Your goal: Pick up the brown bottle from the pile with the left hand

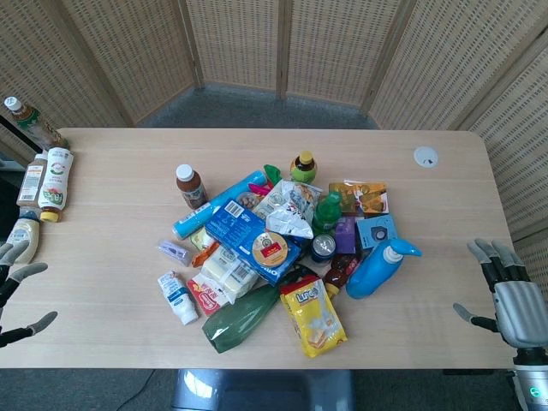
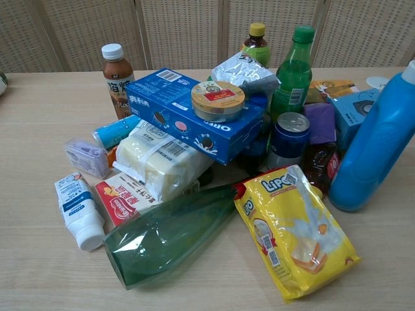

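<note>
Your brown bottle with the white cap (image 1: 190,186) is standing upright at the back left edge of the pile on the light wooden bench (image 1: 111,171). From the chest view the bottle (image 2: 118,77) is standing just behind the blue cookie box (image 2: 188,110), a little to its left. A small round tin with a red and gold lid (image 2: 218,100) is sitting on top of that box.

Your left hand (image 1: 15,291) is waiting at the left edge of the bench, well apart from the bottle. Its fingers are spreading wide and holding nothing. Your right hand (image 1: 507,291) is waiting at the right edge, also with its fingers apart and holding nothing.

A big blue plastic bottle (image 1: 383,267) is lying on the right side of the pile. A yellow snack bag (image 2: 292,230) is lying at the front, beside a dark green see-through bottle (image 2: 168,236). A green soda bottle (image 2: 292,74) is standing at the back.
</note>
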`<action>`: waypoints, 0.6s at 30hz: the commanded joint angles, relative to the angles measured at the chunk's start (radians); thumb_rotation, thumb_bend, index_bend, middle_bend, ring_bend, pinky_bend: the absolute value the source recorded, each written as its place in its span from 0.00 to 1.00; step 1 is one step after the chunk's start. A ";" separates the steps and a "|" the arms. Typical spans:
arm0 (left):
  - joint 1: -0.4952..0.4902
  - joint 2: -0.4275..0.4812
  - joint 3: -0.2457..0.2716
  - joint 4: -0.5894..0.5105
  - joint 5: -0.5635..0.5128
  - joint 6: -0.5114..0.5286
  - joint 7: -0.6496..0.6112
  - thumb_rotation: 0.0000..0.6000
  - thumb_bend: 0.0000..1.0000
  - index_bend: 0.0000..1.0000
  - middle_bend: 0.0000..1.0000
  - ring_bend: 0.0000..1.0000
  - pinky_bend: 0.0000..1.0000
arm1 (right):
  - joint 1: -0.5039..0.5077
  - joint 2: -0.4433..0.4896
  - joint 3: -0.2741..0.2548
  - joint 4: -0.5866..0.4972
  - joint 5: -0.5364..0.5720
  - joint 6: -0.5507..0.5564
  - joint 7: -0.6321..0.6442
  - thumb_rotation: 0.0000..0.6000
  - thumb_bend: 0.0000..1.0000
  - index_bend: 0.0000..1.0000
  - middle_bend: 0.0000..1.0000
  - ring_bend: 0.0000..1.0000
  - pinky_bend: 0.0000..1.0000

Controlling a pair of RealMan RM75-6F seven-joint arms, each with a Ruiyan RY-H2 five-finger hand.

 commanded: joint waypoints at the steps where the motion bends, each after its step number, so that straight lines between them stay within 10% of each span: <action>1: -0.001 -0.002 0.000 0.002 0.000 -0.003 -0.001 1.00 0.00 0.28 0.00 0.00 0.00 | 0.001 0.000 0.000 0.000 0.002 -0.002 0.001 1.00 0.00 0.00 0.00 0.00 0.00; 11: -0.076 -0.020 -0.023 -0.002 -0.024 -0.122 0.029 1.00 0.00 0.28 0.00 0.00 0.00 | -0.009 0.015 0.008 0.004 0.021 0.007 0.040 1.00 0.00 0.00 0.00 0.00 0.00; 18: -0.228 -0.002 -0.134 -0.085 -0.125 -0.302 0.166 1.00 0.00 0.27 0.00 0.00 0.00 | -0.012 0.025 0.015 0.006 0.026 0.015 0.062 1.00 0.00 0.00 0.00 0.00 0.00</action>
